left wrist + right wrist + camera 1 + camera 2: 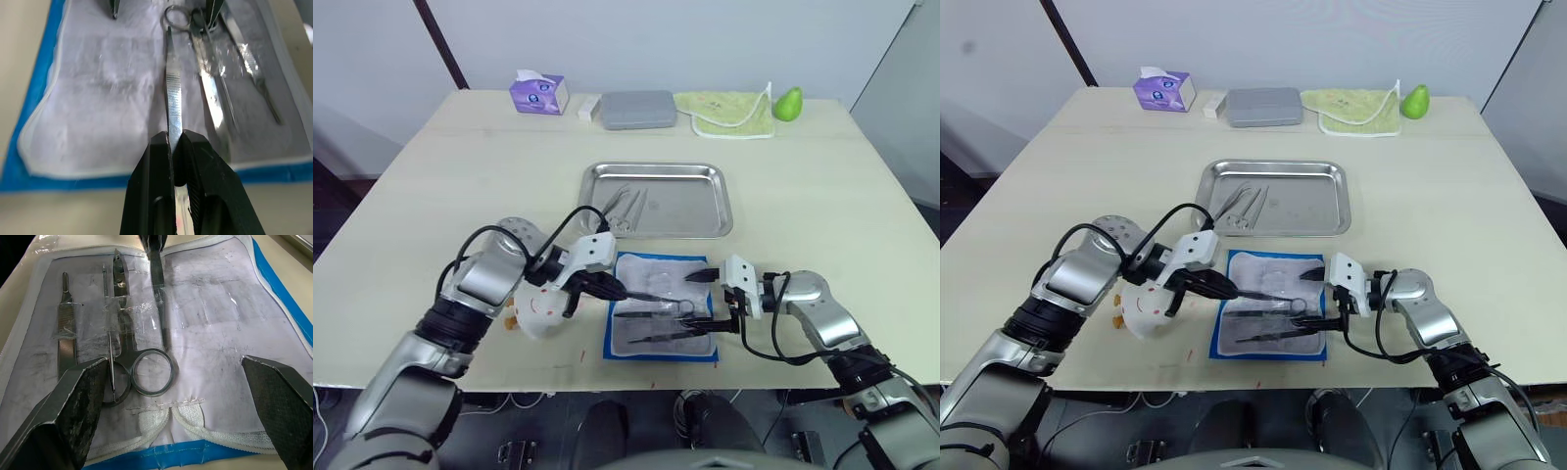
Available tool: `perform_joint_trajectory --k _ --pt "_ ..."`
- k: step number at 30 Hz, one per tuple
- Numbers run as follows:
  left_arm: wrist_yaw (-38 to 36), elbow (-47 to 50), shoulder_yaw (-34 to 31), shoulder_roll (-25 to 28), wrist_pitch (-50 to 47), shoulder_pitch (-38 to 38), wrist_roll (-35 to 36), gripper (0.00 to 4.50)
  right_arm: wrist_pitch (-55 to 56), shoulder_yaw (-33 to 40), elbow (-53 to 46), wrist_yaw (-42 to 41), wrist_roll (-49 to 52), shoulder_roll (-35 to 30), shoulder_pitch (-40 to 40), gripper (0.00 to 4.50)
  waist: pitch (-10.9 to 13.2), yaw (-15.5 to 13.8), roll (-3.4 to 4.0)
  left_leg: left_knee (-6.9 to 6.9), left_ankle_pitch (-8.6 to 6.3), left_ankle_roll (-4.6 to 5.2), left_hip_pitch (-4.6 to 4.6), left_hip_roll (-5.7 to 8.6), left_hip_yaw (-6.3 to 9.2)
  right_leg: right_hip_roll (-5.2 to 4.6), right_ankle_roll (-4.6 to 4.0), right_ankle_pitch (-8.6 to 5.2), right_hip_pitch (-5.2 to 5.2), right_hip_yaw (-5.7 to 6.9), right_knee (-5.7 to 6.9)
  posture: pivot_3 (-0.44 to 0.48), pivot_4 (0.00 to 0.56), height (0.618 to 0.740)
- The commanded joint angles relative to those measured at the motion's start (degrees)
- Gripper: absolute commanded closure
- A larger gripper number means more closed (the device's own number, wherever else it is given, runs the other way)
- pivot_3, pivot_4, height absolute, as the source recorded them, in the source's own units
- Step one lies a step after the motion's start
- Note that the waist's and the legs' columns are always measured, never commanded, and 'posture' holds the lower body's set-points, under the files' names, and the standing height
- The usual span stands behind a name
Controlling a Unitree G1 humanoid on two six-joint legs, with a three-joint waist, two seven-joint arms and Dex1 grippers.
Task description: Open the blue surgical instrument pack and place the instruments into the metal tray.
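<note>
The left tool (175, 147) is clamped on a flat steel handle (173, 93) lying on the opened blue surgical instrument pack (632, 345) near the table's front edge. The right tool (178, 382) rests spread apart at the scissors (139, 367).

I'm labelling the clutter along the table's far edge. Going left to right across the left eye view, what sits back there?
Purple tissue box → small white block → grey hard case → pale green cloth → green pear.

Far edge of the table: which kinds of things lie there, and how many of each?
Purple tissue box: 1
Small white block: 1
Grey hard case: 1
Pale green cloth: 1
Green pear: 1
Total: 5
</note>
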State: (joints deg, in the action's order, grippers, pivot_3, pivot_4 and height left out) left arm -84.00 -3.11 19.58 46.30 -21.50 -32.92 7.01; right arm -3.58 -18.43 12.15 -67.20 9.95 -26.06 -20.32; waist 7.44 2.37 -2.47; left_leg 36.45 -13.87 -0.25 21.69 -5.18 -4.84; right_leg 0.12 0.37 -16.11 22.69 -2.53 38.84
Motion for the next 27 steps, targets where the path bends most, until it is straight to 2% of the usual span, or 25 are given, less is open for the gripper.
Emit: perform_joint_trajectory --k 1,11,19,22,27 --pt "-0.77 2.87 -2.55 1.79 0.27 -0.48 1.6 4.42 -4.81 -6.48 6.46 -0.16 -6.56 -1.16 3.62 0.0 -0.01 0.0 -0.02 0.0 0.0 0.0 0.0 0.0 -0.01 -0.01 0.0 0.0 0.0 0.0 0.0 0.0 0.15 0.74" --pt "-2.88 3.53 -5.26 7.09 1.43 2.16 3.31 4.42 -4.52 -6.57 6.96 -0.17 -6.51 -0.8 3.57 0.0 -0.05 0.02 -0.08 0.0 0.0 0.0 0.0 -0.01 -0.01 -0.02 -0.01 -0.01 0.0 0.0 0.0 0.0 0.15 0.74" --pt "-1.98 7.75 -15.59 13.09 -1.55 10.01 10.31 4.42 -4.37 -6.58 6.65 -0.29 -6.07 -0.81 4.06 0.0 0.01 0.02 0.01 -0.01 0.0 0.0 -0.03 -0.07 0.06 -0.12 -0.05 -0.03 0.02 0.02 0.0 0.0 0.15 0.74" --pt "0.27 9.13 -19.52 13.57 -3.04 12.05 12.35 4.42 -4.21 -6.46 6.85 -0.65 -5.94 -1.04 3.98 0.0 0.02 -0.03 -0.05 -0.01 0.0 0.0 -0.03 -0.08 0.07 -0.14 -0.01 -0.05 0.02 0.02 -0.01 0.0 0.15 0.74" --pt "12.26 15.01 -25.01 8.0 -14.45 13.02 18.12 4.42 -3.68 -6.55 7.34 -1.69 -5.78 -1.2 3.55 0.0 -0.01 -0.15 -0.1 -0.01 0.0 -0.01 -0.03 -0.05 0.08 -0.14 0.11 -0.11 0.01 0.02 -0.02 0.0 0.15 0.74"
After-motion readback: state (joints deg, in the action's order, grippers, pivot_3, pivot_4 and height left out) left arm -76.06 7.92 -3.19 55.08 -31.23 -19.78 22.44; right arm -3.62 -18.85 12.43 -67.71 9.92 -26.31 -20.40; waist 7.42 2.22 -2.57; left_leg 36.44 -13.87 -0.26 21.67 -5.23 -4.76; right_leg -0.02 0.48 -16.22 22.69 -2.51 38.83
